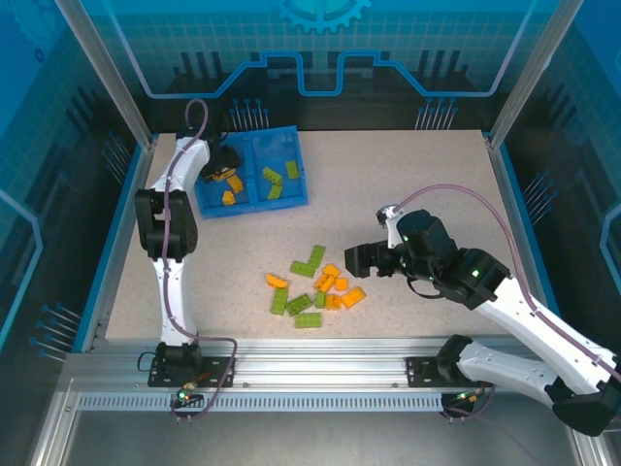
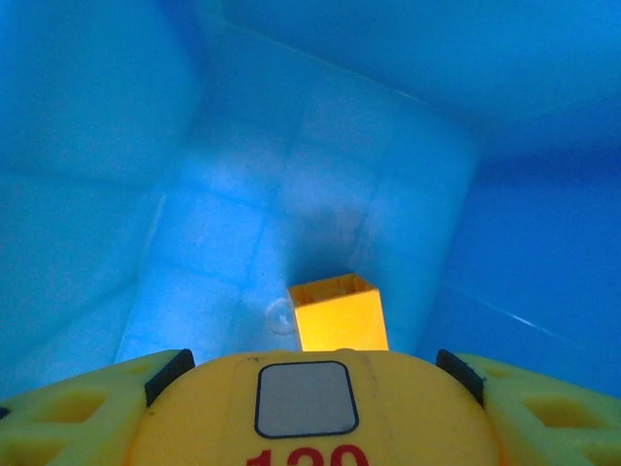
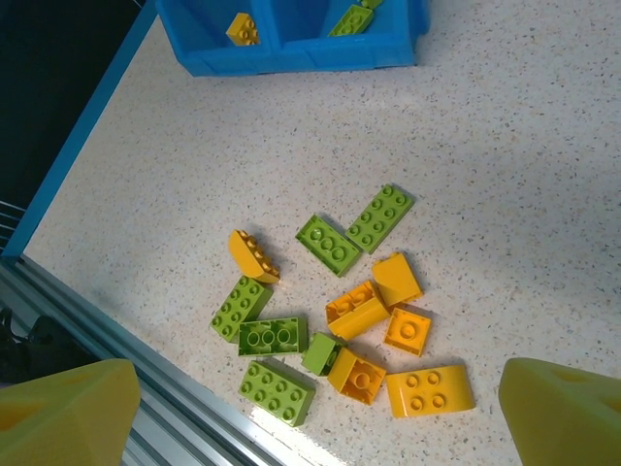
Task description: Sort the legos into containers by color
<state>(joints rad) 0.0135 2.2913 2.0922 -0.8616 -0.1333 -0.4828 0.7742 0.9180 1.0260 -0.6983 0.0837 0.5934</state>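
The blue tray [image 1: 254, 208] stands at the back left. Its left compartment holds orange legos [image 1: 229, 197] and its right one green legos [image 1: 274, 177]. My left gripper [image 1: 221, 167] reaches down into the left compartment. In the left wrist view an orange brick [image 2: 337, 316] lies on the blue floor [image 2: 213, 243], below another between the parted fingers [image 2: 167, 373], which touch that upper one. A mixed pile of orange and green legos [image 1: 315, 286] lies mid-table. My right gripper [image 1: 357, 260] hovers open beside and above it. Its wrist view shows orange bricks [image 3: 357, 309] and green bricks [image 3: 327, 244].
The metal rail [image 1: 320, 374] runs along the table's near edge, close to the pile. Blue side walls [image 1: 116, 233] border the table. The tray's front wall [image 3: 291, 58] shows at the top of the right wrist view.
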